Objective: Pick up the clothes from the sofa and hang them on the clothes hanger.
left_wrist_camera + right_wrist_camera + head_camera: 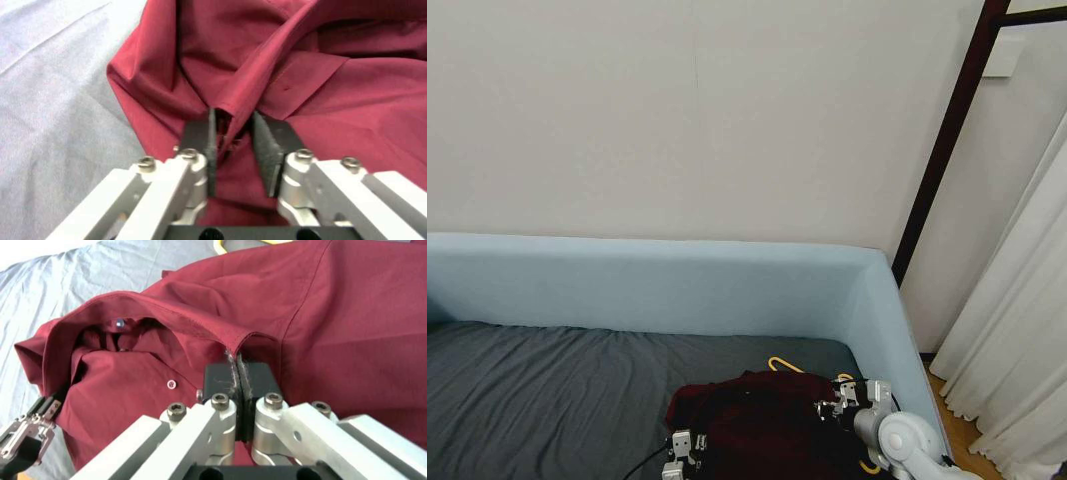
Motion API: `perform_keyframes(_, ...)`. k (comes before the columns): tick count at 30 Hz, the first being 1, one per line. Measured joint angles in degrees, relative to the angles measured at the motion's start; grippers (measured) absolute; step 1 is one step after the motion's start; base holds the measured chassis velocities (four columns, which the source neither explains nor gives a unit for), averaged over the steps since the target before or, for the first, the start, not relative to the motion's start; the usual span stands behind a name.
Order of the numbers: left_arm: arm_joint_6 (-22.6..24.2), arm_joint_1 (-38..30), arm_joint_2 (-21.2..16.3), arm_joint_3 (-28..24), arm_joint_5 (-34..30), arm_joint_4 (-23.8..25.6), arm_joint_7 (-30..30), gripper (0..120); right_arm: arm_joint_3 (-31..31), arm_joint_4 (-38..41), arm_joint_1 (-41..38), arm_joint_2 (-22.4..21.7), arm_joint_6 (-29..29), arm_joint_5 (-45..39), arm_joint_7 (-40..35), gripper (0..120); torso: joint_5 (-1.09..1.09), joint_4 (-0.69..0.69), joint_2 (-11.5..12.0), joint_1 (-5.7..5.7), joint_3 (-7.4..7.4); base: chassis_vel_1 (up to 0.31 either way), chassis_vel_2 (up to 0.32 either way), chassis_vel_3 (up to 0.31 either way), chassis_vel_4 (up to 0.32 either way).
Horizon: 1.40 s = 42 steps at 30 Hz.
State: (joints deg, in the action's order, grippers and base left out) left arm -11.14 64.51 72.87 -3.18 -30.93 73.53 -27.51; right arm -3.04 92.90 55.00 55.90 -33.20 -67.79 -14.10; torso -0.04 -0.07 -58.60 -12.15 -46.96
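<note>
— Left hand (233,117) narrowed astride a raised fold of the shirt (347,90), not yet pinched tight?
— Looks so. Right hand (237,375) clamped flat on the seam by the collar, likely for lifting from two spots.
— And the shirt itself?
— Heaped in the sofa (677,290) corner, over a yellow hanger (785,364). Dark pole (942,150) beyond, probably the rack.

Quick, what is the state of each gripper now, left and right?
Left gripper: open, straddling a fold of the dark red button-up shirt.
Right gripper: shut on the same shirt's edge.
</note>
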Motion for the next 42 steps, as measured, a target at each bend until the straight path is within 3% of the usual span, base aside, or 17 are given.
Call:
perform_keyframes(3, -0.1, -0.9, 0.0, 0.0, -0.1, -0.6, 0.1, 3, 0.0, 0.1, 0.1, -0.2, 0.1, -0.1, 0.0, 0, 0.00, 0.00, 0.0, 0.00, 0.00, 0.000, 0.000, 0.000, 0.000)
perform_keyframes(5, -0.1, -1.2, -0.1, -0.1, -0.3, -0.7, 0.1, 0, -0.1, 0.1, 0.1, -0.3, 0.1, -0.1, 0.0, 0, 0.00, 0.00, 0.0, 0.00, 0.00, 0.000, 0.000, 0.000, 0.000)
perform_keyframes(11, 0.0, -1.8, -0.8, -0.2, -0.8, -0.7, 0.4, 0, -0.2, 0.6, 0.3, -0.6, 0.3, -0.2, -0.1, 0, -0.01, 0.00, 0.0, 0.00, 0.00, 0.000, 0.000, 0.000, 0.000)
perform_keyframes(20, -2.1, -0.8, -5.8, 0.7, 4.2, 6.6, 2.8, 0, -0.6, 4.5, -0.6, -2.7, 1.0, -1.4, -2.1, 0, -0.02, 0.01, 0.0, 0.00, 0.00, 0.000, 0.000, 0.000, 0.000)
perform_keyframes(25, 1.0, -7.3, -14.8, -1.0, -0.7, 16.7, 3.3, 0, 1.2, 8.5, -7.4, -7.3, 1.0, -6.9, -5.8, 0, -0.01, -0.02, 0.0, 0.00, -0.01, 0.000, 0.000, 0.000, 0.000)
perform_keyframes(26, 1.0, -7.3, -14.8, -1.0, -0.7, 16.7, 3.3, 0, 1.2, 8.5, -7.4, -7.3, 1.0, -6.9, -5.8, 0, -0.01, -0.02, 0.0, 0.00, -0.01, 0.000, 0.000, 0.000, 0.000)
perform_keyframes(29, 4.2, -11.9, -20.8, -1.8, -6.5, 22.6, 3.9, 0, 1.9, 10.4, -13.9, -9.3, 1.0, -11.8, -8.7, 0, -0.05, -0.02, 0.0, 0.00, 0.00, 0.000, 0.000, 0.000, 0.000)
perform_keyframes(30, 4.2, -11.9, -20.8, -1.8, -6.5, 22.6, 3.9, 0, 1.9, 10.4, -13.9, -9.3, 1.0, -11.8, -8.7, 0, -0.05, -0.02, 0.0, 0.00, 0.00, 0.000, 0.000, 0.000, 0.000)
perform_keyframes(33, 6.0, -15.7, -26.4, -2.0, -12.9, 27.0, 4.8, 0, 3.8, 10.6, -20.6, -10.2, 1.0, -14.9, -9.9, 0, -0.01, 0.04, 0.0, 0.00, -0.01, 0.000, 0.000, 0.000, 0.000)
perform_keyframes(38, 8.7, -22.0, -31.2, -3.1, -20.1, 30.5, 5.2, 0, 5.4, 10.3, -27.4, -10.6, 1.0, -18.1, -11.6, 0, -0.02, -0.01, 0.0, 0.00, -0.01, 0.000, 0.000, 0.000, 0.000)
perform_keyframes(42, 13.1, -32.9, -34.0, -5.3, -26.1, 32.4, 6.2, 0, 8.3, 9.4, -37.4, -11.4, 1.0, -21.3, -12.6, 0, -0.02, 0.01, 0.0, 0.00, 0.00, 0.000, 0.000, 0.000, 0.000)
